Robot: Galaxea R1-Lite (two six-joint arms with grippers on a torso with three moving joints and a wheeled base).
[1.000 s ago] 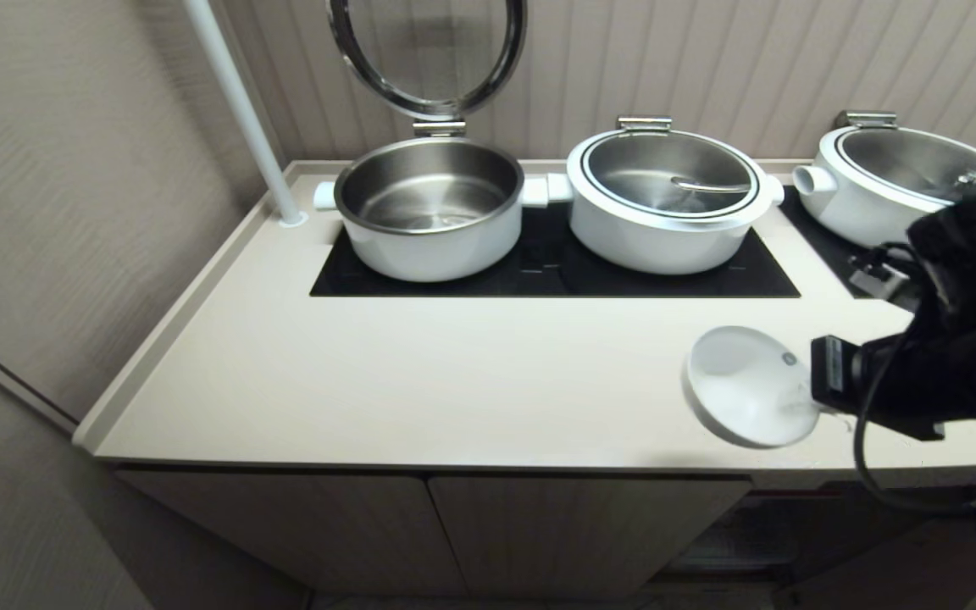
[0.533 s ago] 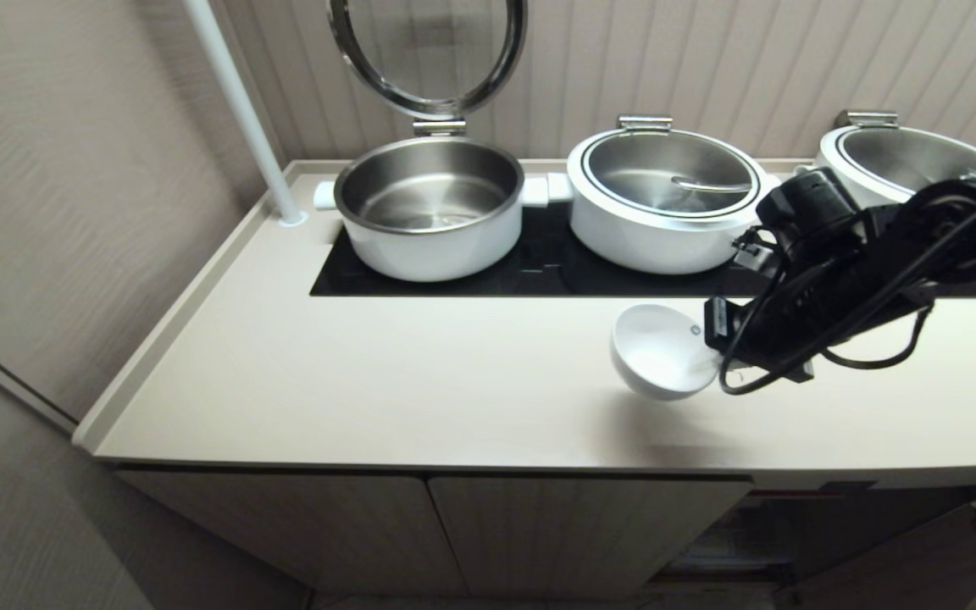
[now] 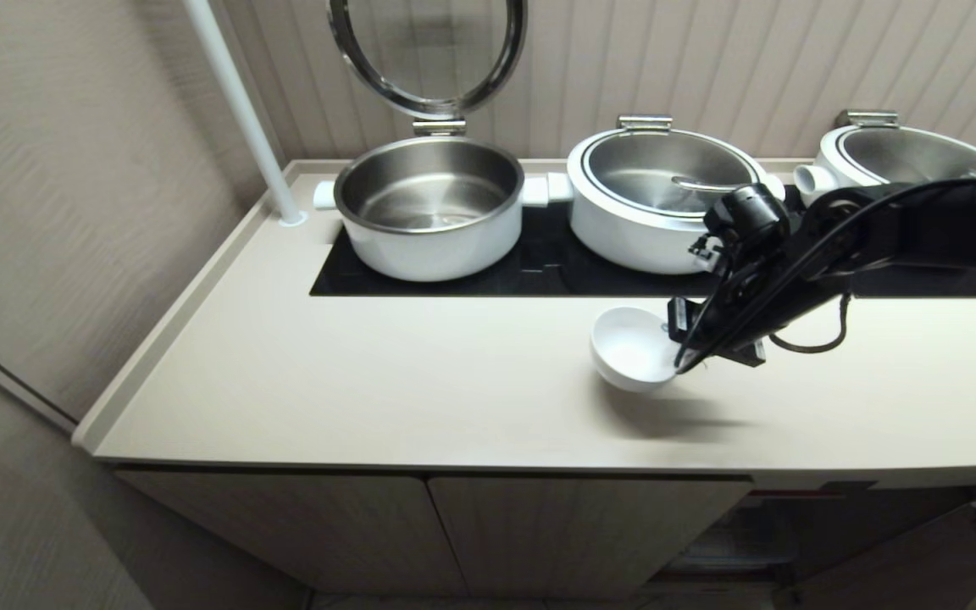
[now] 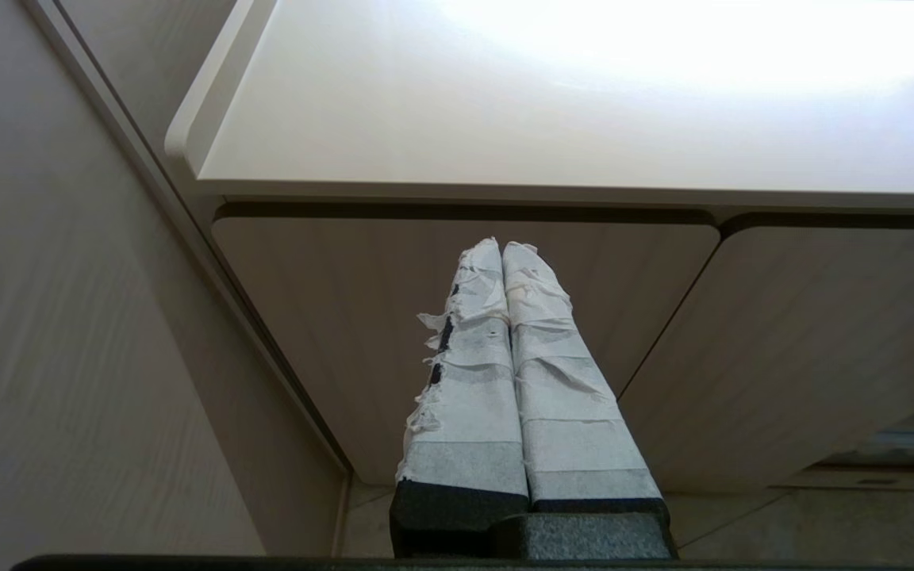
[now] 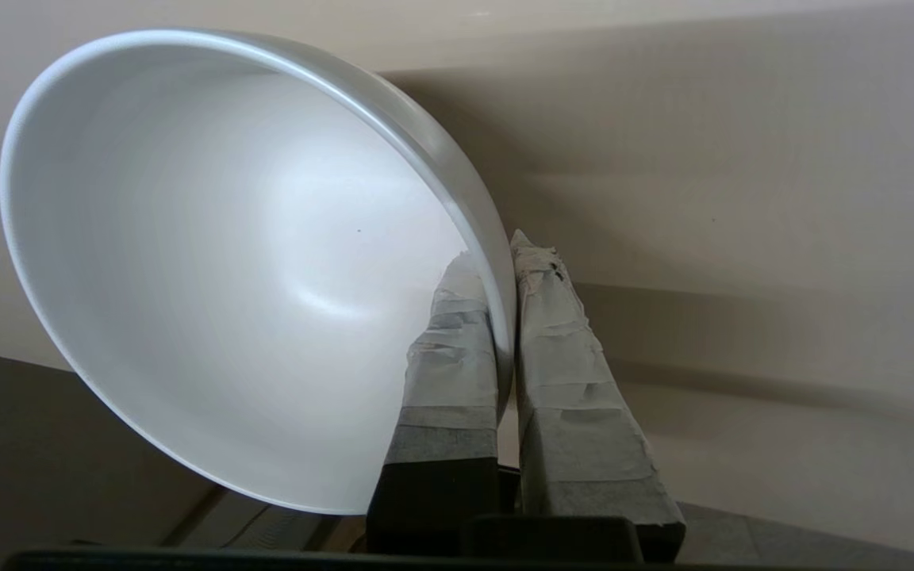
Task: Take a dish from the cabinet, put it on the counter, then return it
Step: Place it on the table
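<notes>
R gripper (image 3: pixel 676 346): right of middle in head view, pinched tight on the rim of the bowl. One taped finger (image 5: pixel 449 341) is inside the bowl, the other is outside.
Bowl (image 3: pixel 630 347): small, white, round. Tilted, open side facing up and a bit to the left of the frame. It is over the counter w/ a dark shadow just under it. Can't tell if its bottom touches the counter.
Counter (image 3: pixel 386 390): long, beige, fills the middle of the head view.
Cabinet (image 3: pixel 454 525): under the counter, bottom of frame. The 2 left doors are closed. At lower right it looks open, dark inside.
L gripper (image 4: pixel 505 262): low, in front of the cabinet doors. Its 2 taped fingers are pressed together, nothing in them.
Pots: open pot (image 3: pixel 429 207) at upper middle w/ its lid up. Lidded pot (image 3: pixel 666 199) just behind the R arm. 3rd pot (image 3: pixel 903 157) at upper right.
Pole (image 3: pixel 242 110): white, upper left, stands on the counter corner.
</notes>
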